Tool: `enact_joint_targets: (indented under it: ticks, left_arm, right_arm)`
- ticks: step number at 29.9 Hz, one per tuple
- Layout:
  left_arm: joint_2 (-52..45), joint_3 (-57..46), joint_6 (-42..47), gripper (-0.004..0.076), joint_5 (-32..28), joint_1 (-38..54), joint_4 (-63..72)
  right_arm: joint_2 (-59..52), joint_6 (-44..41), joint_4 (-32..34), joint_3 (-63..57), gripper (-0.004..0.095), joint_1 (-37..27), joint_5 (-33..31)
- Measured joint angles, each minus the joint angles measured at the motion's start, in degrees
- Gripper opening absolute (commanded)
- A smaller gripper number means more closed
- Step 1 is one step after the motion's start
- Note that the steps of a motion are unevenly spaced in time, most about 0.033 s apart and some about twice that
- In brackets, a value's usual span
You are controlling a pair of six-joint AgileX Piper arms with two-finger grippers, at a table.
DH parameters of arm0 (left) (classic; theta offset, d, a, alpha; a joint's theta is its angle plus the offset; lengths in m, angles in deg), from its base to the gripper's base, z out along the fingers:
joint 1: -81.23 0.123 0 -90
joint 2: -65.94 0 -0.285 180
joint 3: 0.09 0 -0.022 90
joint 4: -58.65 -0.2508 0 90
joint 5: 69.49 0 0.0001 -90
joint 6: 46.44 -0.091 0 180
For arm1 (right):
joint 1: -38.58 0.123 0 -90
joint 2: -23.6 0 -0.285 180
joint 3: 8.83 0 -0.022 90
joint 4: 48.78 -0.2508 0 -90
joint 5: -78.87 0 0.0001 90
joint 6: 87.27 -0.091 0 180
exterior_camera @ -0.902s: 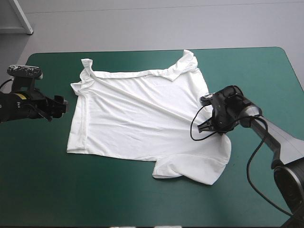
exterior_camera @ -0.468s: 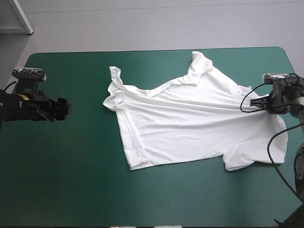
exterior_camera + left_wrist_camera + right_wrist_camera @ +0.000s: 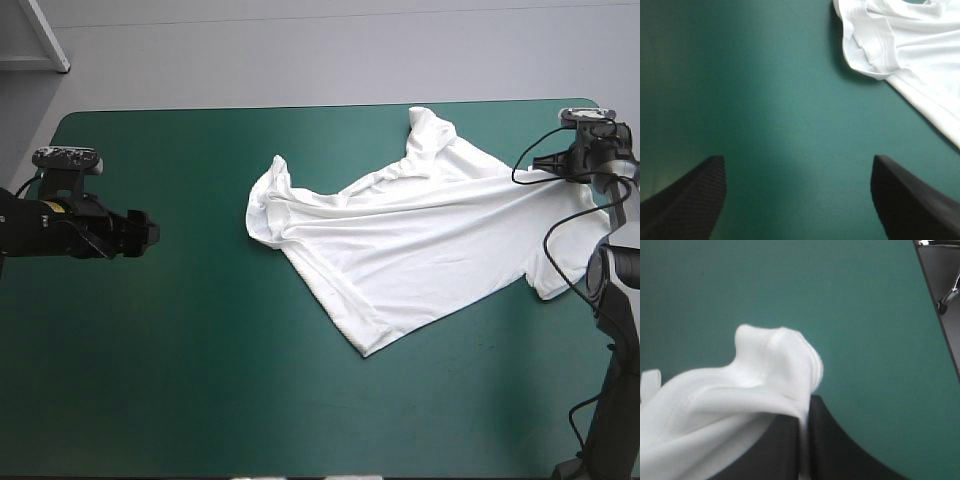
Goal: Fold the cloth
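- T-shirt [image 3: 420, 250]: white, lying on the right half of the teal-green cover [image 3: 200, 380]. It is partly spread and creased, and drawn taut toward the far right corner.
- One bunched sleeve sits near the table's middle. Another bunch lies close to the far edge. A hem corner points toward the near edge.
- Right gripper [image 3: 560, 168]: at the far right corner, at the T-shirt's right end. In the right wrist view the gripper [image 3: 807, 407] has its black fingers pressed almost together, clamped on a stitched fold of the T-shirt [image 3: 715, 410]. The fold bulges above the fingertips.
- Left gripper [image 3: 140, 232]: over bare cover near the left edge, well apart from the T-shirt.
- In the left wrist view the gripper [image 3: 797, 160] has its fingers spread wide with nothing between them. The bunched sleeve of the T-shirt [image 3: 910, 45] lies ahead and to one side.
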Motion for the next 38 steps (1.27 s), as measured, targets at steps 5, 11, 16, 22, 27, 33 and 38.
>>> enact_joint_targets:
  ticks: [5,11,16,22,27,33,38]
  left_arm:
    - [0.0,0.0,0.0,0.0574,0.4,0.0,0.1]
    - [0.0,-0.1,0.0,0.0574,-0.3,0.0,0.2]
    - [0.0,-0.1,0.0,0.0574,-0.6,0.0,0.5]
    - [0.0,-0.1,0.0,0.0574,-0.7,0.0,1.6]
    - [0.0,-0.1,0.0,0.0574,-1.3,0.0,2.0]
    - [0.1,-0.2,-0.2,0.0574,-2.3,0.0,2.7]
    - [0.1,-0.2,-1.3,0.0574,-3.1,0.0,3.1]
  right_arm:
    - [6.5,-0.2,-2.4,11.1,0.0001,-0.6,-1.0]
    - [7.2,2.5,-5.6,14.6,0.0561,-0.6,-1.4]
    - [7.3,3.3,-5.8,15.0,0.0873,-0.6,-3.2]
    - [5.9,5.1,-7.0,15.8,0.0723,-0.6,-12.9]
    - [0.5,8.8,-13.3,15.4,0.0573,-0.6,-25.2]
    - [-11.7,10.7,-25.7,5.2,0.051,0.0,-27.0]
    - [-25.8,13.1,-26.9,-6.0,0.051,4.5,-27.0]
